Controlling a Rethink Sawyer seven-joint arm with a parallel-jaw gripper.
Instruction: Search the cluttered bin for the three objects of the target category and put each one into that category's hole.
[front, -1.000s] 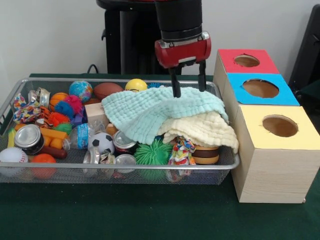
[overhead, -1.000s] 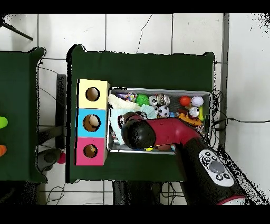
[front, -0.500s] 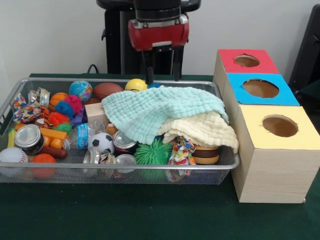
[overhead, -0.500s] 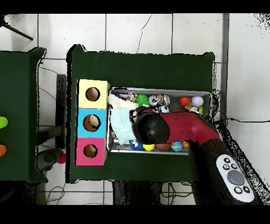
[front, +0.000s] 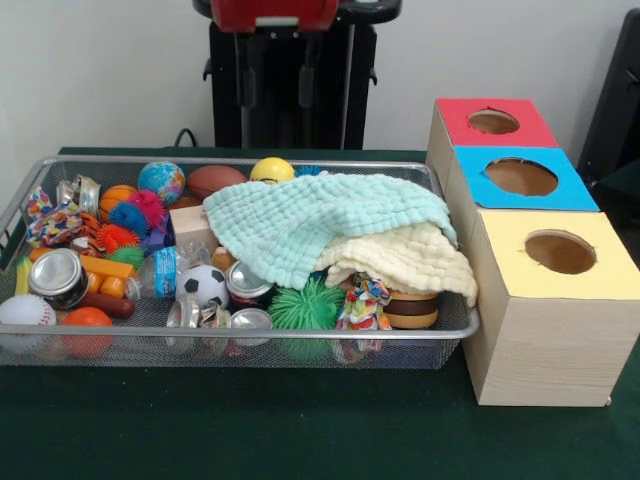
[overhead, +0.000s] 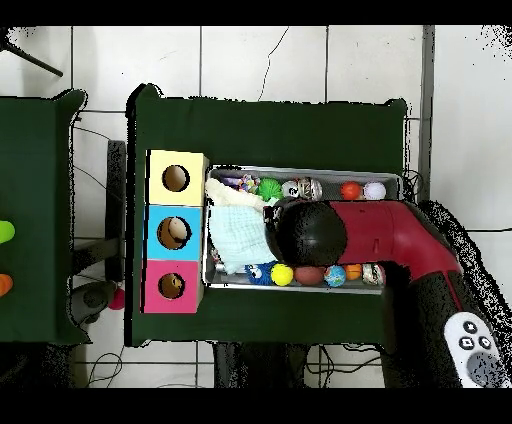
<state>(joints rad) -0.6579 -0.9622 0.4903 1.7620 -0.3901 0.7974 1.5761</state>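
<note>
Pincer (front: 275, 85) hangs high above the middle of the bin, fingers parted and holding nothing, so the search looks barely begun: the balls, cans and toys lie in the bin, partly under two cloths (front: 330, 225), beside the three-holed box (front: 545, 255).

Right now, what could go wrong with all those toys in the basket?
1. The mint cloth and the cream cloth drape over part of the wire bin, so target objects could stay hidden underneath.
2. The soccer ball, cans and green spiky ball sit packed together; a grab might pinch a neighbour or push a ball away.
3. The gripper may snag a cloth and drag it along.
</note>
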